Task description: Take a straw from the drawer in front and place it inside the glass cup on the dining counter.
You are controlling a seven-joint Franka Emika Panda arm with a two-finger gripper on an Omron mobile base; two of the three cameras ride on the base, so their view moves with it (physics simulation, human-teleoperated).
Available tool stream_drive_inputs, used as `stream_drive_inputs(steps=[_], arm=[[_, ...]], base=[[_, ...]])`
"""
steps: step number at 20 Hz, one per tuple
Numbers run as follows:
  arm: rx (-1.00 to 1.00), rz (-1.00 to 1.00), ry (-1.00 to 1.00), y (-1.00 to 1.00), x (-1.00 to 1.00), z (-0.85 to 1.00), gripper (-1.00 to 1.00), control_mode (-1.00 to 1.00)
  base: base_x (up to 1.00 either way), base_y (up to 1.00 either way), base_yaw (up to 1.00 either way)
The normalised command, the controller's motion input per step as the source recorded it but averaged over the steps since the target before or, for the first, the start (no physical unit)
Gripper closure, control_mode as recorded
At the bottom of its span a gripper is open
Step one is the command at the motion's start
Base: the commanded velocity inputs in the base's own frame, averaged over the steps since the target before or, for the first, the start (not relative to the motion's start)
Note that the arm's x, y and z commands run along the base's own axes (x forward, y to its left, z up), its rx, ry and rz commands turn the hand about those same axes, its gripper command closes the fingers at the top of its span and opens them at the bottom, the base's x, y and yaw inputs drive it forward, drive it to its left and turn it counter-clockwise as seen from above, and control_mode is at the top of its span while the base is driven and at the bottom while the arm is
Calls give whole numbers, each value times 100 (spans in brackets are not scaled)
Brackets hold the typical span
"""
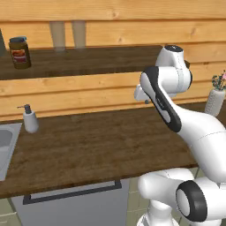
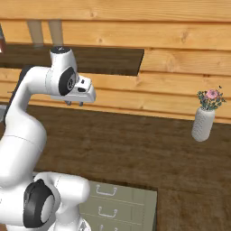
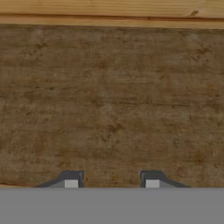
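End effector (image 2: 74,103) hangs above the dark wood desk (image 1: 97,145), near the plank wall. In your hand view its two fingertips (image 3: 71,180) stand apart with bare wood grain between them; nothing is pinched. Straw, glass cup and dining counter cannot be located from these frames. At the desk's left end you have a white soap dispenser (image 1: 30,119) just beside the sink (image 1: 6,145). A dark jar (image 1: 19,52) stands on the upper shelf. A white vase with pink flowers (image 2: 204,118) stands at the right. Sage-green drawers (image 2: 115,203) with handles sit below the desk edge, shut.
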Motion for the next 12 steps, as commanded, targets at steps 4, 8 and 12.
stream_drive_inputs(steps=[4, 8, 12], arm=[[0, 0, 0, 0, 0, 0, -100, 100], [0, 0, 0, 0, 0, 0, -100, 100], [0, 0, 0, 0, 0, 0, -100, 100]], base=[[0, 0, 0], [-57, 20, 0], [-74, 42, -6]])
